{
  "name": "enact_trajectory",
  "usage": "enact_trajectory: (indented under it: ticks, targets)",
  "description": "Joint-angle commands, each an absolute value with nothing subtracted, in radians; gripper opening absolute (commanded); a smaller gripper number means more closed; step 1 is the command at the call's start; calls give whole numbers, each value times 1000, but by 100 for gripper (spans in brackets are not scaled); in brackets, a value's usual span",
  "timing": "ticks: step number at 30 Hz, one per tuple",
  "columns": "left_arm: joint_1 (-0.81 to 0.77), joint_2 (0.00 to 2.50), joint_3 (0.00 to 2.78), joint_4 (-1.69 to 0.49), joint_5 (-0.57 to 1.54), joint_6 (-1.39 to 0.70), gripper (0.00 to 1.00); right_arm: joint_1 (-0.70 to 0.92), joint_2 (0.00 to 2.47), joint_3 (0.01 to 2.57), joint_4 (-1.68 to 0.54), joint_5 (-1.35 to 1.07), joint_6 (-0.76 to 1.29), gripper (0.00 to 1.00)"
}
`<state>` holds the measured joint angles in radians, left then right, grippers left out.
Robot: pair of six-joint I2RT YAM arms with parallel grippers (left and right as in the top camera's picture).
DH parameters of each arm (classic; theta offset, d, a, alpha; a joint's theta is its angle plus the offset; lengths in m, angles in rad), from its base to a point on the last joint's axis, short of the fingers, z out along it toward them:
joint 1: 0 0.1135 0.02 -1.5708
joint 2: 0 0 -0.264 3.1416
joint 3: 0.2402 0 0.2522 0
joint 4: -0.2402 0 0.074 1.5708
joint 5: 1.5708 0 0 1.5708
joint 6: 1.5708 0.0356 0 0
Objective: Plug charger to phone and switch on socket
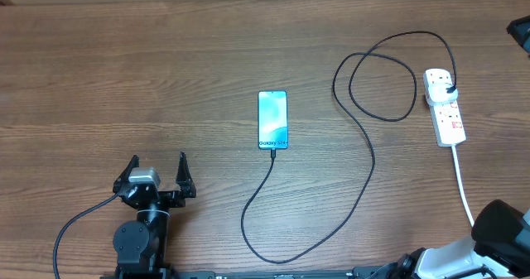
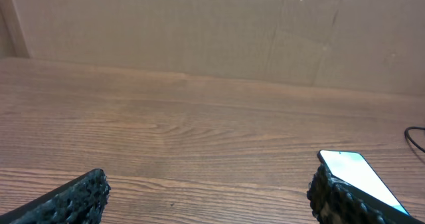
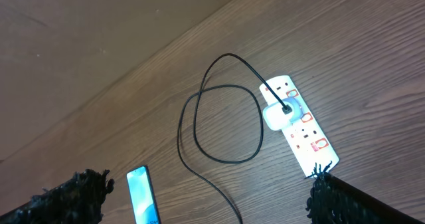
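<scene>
The phone [image 1: 272,119] lies flat mid-table with its cyan screen lit; it also shows in the left wrist view [image 2: 358,177] and the right wrist view [image 3: 142,196]. The black charger cable [image 1: 364,180] runs from the phone's near end, loops round, and ends in a plug in the white socket strip [image 1: 447,113], also seen in the right wrist view [image 3: 302,127]. My left gripper [image 1: 159,178] is open and empty, near the front edge left of the phone. My right gripper [image 3: 206,201] is open and empty, raised above the table; its arm shows at the overhead view's bottom right, and a bit of the gripper at the upper right edge.
The socket's white cord [image 1: 464,188] runs toward the front right edge. A cardboard-coloured wall [image 2: 212,31] stands at the table's far side. The dark object [image 1: 520,32] at the far right edge is part of my raised right gripper.
</scene>
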<state>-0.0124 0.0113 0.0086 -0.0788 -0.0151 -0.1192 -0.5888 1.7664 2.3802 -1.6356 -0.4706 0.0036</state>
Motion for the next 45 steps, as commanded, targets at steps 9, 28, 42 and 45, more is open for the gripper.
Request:
enact_trajectory:
  ticks: [9, 28, 42, 45]
  targets:
    - [-5, 4, 6, -78, -10, -96, 100, -588, 1764, 2383, -1621, -328, -1, 100]
    - [-5, 4, 6, -78, -10, -96, 100, -379, 1547, 2291, -1233, -322, -1, 100]
    - [-5, 4, 6, -78, -10, -96, 100, -228, 1095, 1392, -581, -322, -1, 100]
    - [-5, 4, 6, -78, -10, -96, 100, -188, 989, 1186, -389, -322, -1, 100]
